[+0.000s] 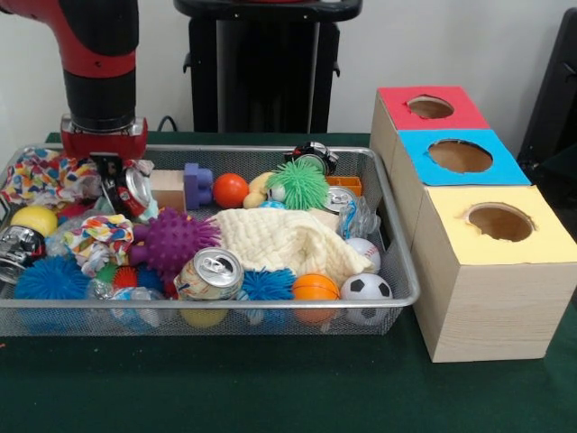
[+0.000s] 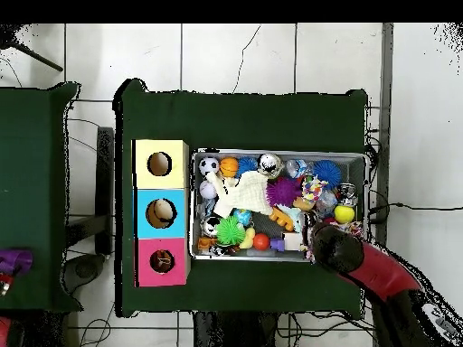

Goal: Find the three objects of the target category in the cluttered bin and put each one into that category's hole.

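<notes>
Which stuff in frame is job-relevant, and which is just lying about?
Job:
- gripper
- wire bin
- three-hole box
- bin contents, e.g. soda can, soccer ball, cream cloth; the target category isn't shown, so any could count

Lying about:
- purple object on the side table

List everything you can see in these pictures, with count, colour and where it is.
Wire bin: one, silver, on the green table.
Hole boxes: three, red, blue and yellow tops, beside the bin.
Cloth: one, cream, bin's middle.
Spiky balls: purple one, green one, two blue, spread through the bin.
Drink cans: several, silver, scattered.
Sports balls: soccer ball, basketball, baseball, near the boxes.
Orange ball: one, at the back.
Purple block: one, beside the orange ball.
Gripper: one, black, down in the bin's corner, on a red and black arm.
</notes>
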`<state>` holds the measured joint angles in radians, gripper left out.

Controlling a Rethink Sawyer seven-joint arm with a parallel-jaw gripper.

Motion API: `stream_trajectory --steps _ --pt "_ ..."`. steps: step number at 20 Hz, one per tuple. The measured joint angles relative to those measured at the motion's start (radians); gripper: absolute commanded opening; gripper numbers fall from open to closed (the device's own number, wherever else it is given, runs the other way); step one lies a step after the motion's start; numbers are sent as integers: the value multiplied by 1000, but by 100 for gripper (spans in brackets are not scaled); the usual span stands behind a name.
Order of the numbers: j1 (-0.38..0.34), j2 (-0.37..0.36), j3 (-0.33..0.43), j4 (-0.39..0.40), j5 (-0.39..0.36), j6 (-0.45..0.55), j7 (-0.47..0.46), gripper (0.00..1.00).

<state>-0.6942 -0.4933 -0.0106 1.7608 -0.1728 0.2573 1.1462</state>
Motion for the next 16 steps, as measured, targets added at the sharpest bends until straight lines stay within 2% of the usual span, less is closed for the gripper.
stream_trajectory --steps 7,16 --pt "50 -8 -34 8 65 1 0 0" --pt "179 -47 -71 30 202 15 22 0"
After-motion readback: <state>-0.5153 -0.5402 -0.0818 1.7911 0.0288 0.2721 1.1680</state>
